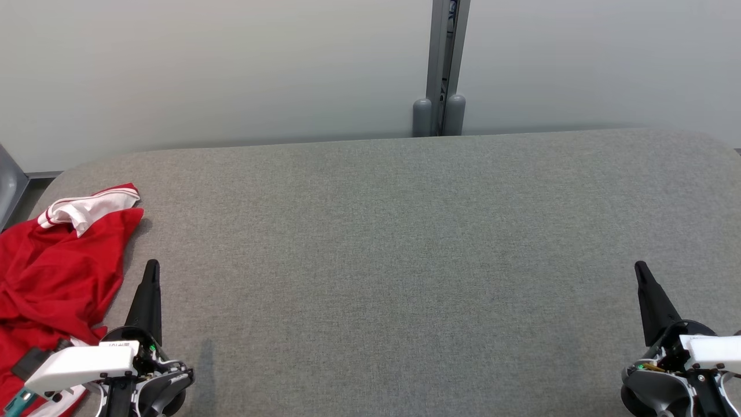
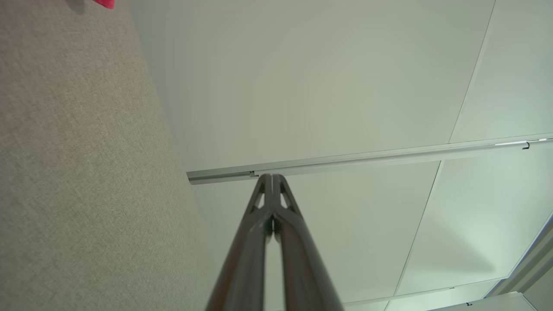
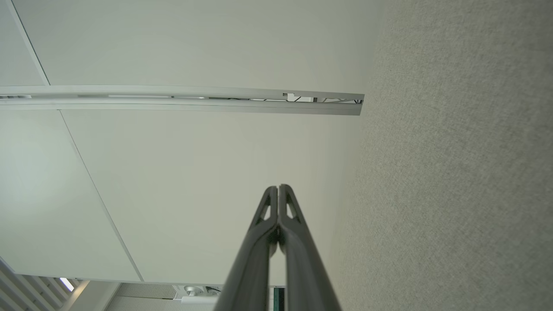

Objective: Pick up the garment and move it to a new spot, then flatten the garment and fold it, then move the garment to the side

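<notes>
The garment (image 1: pixel 55 272) is a red shirt with a white, red-striped collar, lying crumpled at the left edge of the grey table (image 1: pixel 393 260). A small red corner of the garment (image 2: pixel 105 3) shows at the top of the left wrist view. My left gripper (image 1: pixel 153 265) stands shut and empty just right of the garment, fingers pointing away from me. In its own wrist view the left gripper (image 2: pixel 272 176) has both fingers pressed together. My right gripper (image 1: pixel 640 266) is shut and empty at the lower right, far from the garment, and shows closed fingers (image 3: pixel 278 187) in its wrist view.
A pale wall runs behind the table, with a grey vertical post (image 1: pixel 444 63) and two rounded grey caps (image 1: pixel 438 116) at the table's far edge. A grey object (image 1: pixel 10 185) stands off the table's left corner.
</notes>
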`<state>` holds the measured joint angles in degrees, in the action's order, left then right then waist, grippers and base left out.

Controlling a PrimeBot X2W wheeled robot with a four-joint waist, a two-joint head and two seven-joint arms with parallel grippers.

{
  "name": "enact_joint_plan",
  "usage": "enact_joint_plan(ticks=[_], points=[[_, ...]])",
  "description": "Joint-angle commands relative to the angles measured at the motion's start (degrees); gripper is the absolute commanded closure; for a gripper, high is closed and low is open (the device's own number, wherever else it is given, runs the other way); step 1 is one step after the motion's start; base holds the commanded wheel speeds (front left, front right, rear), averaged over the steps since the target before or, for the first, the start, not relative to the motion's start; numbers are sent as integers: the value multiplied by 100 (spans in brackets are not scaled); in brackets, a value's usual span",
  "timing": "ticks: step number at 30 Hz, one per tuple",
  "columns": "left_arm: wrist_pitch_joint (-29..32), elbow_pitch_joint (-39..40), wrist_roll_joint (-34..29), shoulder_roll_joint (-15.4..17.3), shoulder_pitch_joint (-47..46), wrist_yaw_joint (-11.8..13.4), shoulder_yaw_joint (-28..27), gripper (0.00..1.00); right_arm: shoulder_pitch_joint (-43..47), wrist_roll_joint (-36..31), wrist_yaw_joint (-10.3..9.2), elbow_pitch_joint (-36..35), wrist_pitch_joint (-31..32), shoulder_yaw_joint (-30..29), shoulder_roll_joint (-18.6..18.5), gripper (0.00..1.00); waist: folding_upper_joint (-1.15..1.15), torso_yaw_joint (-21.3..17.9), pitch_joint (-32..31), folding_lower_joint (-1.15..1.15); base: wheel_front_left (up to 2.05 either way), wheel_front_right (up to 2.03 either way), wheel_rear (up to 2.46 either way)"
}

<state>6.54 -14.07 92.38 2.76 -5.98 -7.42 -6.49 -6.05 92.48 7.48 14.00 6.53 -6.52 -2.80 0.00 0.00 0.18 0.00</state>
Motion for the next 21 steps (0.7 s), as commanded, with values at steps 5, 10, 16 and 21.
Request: enact_joint_plan(ticks=[5, 10, 16, 21], points=[[9, 13, -3, 32, -70, -17, -11, 100, -50, -29, 3, 12, 9, 0, -24, 100, 0, 0, 0, 0, 0, 0, 0], [9, 13, -3, 32, -70, -17, -11, 100, -50, -30, 3, 12, 9, 0, -24, 100, 0, 0, 0, 0, 0, 0, 0], [9, 13, -3, 32, -70, -17, -11, 100, -50, -30, 3, 12, 9, 0, -24, 100, 0, 0, 0, 0, 0, 0, 0], [9, 13, -3, 32, -70, -18, -11, 100, -50, -30, 3, 12, 9, 0, -24, 100, 0, 0, 0, 0, 0, 0, 0]])
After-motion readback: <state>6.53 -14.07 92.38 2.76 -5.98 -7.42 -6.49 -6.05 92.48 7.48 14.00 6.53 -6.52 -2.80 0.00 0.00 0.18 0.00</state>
